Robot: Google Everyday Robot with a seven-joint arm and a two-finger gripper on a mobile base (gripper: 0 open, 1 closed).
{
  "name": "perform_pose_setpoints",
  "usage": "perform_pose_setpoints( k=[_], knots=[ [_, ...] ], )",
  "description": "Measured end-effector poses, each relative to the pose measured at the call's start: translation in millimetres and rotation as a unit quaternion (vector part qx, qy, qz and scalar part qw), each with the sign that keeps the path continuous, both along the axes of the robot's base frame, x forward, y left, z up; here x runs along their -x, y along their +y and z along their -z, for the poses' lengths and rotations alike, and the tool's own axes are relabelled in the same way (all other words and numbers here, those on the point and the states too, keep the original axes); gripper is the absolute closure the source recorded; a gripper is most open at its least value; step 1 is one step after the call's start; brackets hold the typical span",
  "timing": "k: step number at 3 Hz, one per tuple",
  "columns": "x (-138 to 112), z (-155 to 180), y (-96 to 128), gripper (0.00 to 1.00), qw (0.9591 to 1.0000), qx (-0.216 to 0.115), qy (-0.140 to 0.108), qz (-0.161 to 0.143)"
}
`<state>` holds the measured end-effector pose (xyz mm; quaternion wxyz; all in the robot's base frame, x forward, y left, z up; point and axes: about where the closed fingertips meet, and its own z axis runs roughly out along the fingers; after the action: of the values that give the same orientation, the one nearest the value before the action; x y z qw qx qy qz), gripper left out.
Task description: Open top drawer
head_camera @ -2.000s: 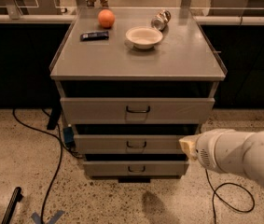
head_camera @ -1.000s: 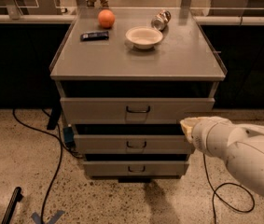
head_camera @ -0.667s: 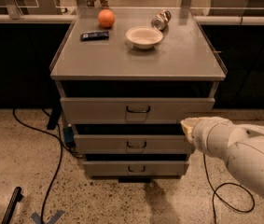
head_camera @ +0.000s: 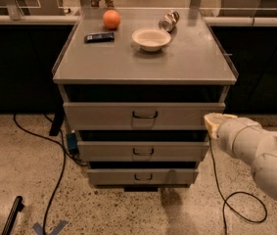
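Hovering seemingly beside top drawer (head_camera: 103,115): jaws

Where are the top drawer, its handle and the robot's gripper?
top drawer (head_camera: 99,115): camera view, left part of its grey front panel.
handle (head_camera: 145,117): camera view, lower bar of the dark wire loop.
gripper (head_camera: 213,121): camera view, its pale tip, by the top drawer's right end.
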<state>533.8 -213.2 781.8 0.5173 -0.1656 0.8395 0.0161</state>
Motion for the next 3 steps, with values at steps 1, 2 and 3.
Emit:
perform_pose_setpoints(
  k=[1,2,3],
  knots=[
    [-20.9,6.8,9.6,1.00,0.9996,-0.015,-0.025,-0.005],
    [-26.0,3.3,13.8,1.00,0.9992,-0.020,-0.034,-0.001],
    [-26.0,13.8,1.0,1.00,0.9993,-0.021,-0.027,0.017]
  ],
)
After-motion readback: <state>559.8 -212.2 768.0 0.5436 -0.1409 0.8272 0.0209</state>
